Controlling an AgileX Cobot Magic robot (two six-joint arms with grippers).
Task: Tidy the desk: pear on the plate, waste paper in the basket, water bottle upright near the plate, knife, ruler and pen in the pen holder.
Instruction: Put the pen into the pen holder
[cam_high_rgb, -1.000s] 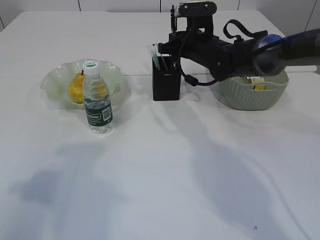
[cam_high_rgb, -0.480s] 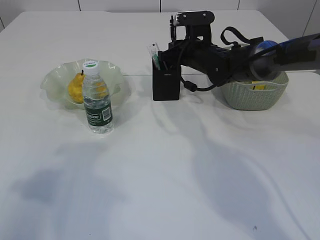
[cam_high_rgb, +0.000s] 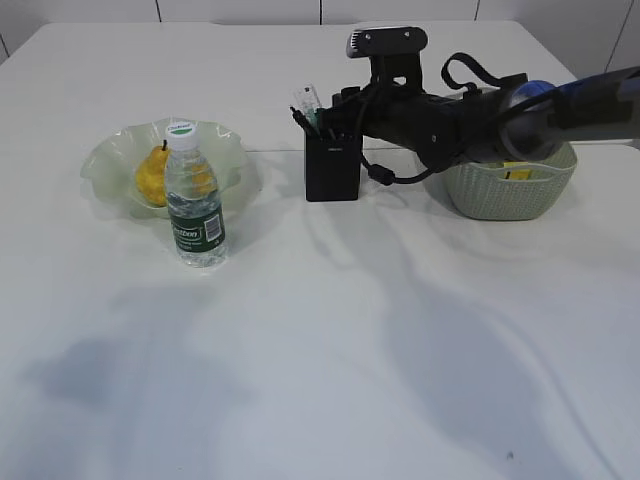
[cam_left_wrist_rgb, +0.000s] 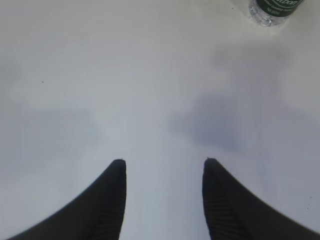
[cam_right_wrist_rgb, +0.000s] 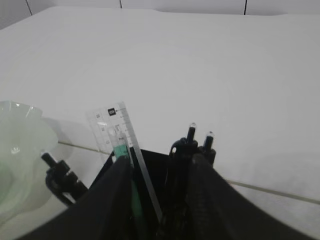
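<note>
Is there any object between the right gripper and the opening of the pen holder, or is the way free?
Nothing visible stands between them. The right gripper hangs directly over the pen holder, its jaws apart. Only the holder's own contents rise around them: the ruler on the left and dark pens between the fingers.

I see the left gripper (cam_left_wrist_rgb: 162, 167) with jaws apart above the bare white desk (cam_left_wrist_rgb: 100, 75); the water bottle (cam_left_wrist_rgb: 275, 10) base sits top right.

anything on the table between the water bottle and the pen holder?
Nothing. In the exterior view the stretch between the water bottle and the pen holder is bare table.
</note>
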